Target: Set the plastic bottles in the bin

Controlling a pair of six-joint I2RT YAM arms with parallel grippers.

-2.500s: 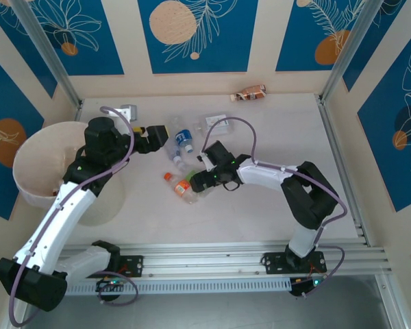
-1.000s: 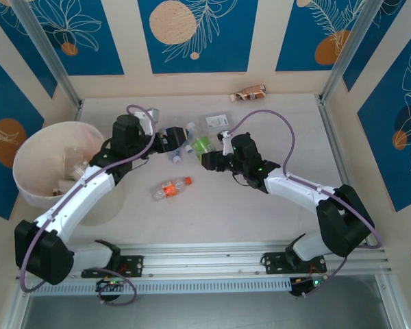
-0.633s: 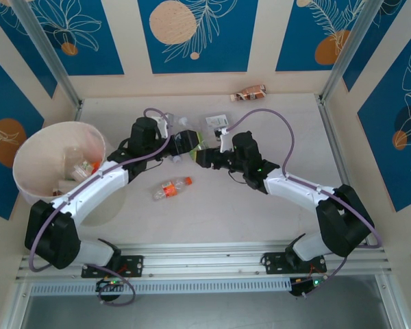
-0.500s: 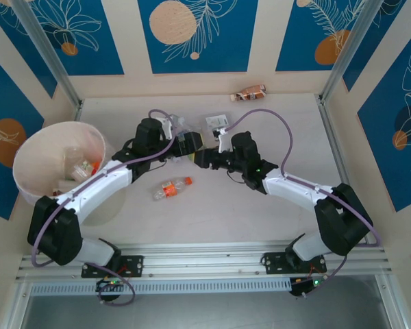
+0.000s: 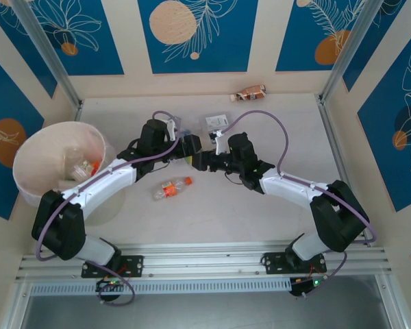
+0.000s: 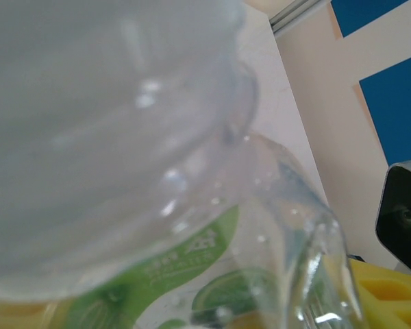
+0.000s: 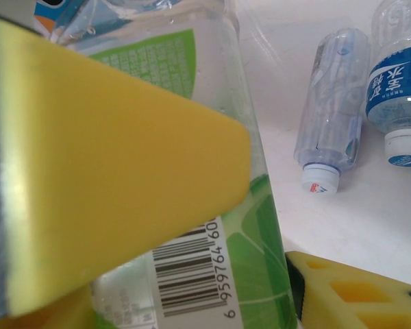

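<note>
- Closing in from both sides, the two arms meet over the middle of the tabletop, with one green-label bottle caught between them.
- Right claw is pinching that bottle: its yellow pad sits flat against the label, just above the barcode.
- Left claw is right up against the same bottle. In its wrist view the clear wall and green label loom close, with a yellow pad at the lower edge. Whether it has clamped on, I cannot tell.
- My read: this looks like a hand-off, right to left, since the left arm is the one on the bin's side.
- The bin stands at the left edge, well apart from both claws, and a few binned bottles already lie inside. So part of the job is done.
- Plenty is left, though. An orange-capped bottle lies on the tabletop near the left arm.
- Two more lie side by side just beyond the held one: a blue-label bottle and a white-capped bottle.
- A brownish item rests by the far wall, too small to tell whether it counts.
- Judging by all this, the task sits around mid-way, with at least four bottles yet to go in.
</note>
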